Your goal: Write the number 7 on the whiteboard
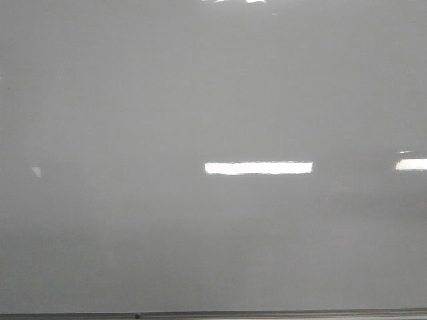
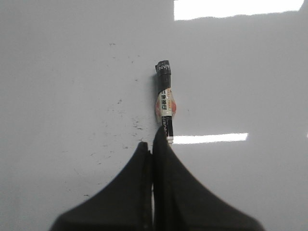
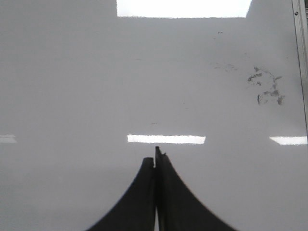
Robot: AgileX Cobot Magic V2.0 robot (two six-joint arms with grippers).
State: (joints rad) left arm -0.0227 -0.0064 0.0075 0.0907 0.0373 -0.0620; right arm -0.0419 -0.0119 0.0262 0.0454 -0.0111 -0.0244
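Item: marker (image 2: 165, 98), light, rigid, slick barrel; you take it mid-label. Left fingers (image 2: 152, 151) closed beside it, probably not gripping. Right fingers (image 3: 155, 159) closed, empty. Whiteboard (image 1: 133, 100) unmarked.

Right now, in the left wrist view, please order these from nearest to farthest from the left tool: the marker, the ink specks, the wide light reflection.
1. marker: gripped by the left tool, pointing ahead.
2. ink specks: on the whiteboard, beside the marker's barrel.
3. wide light reflection: far ahead, beyond the marker's end.
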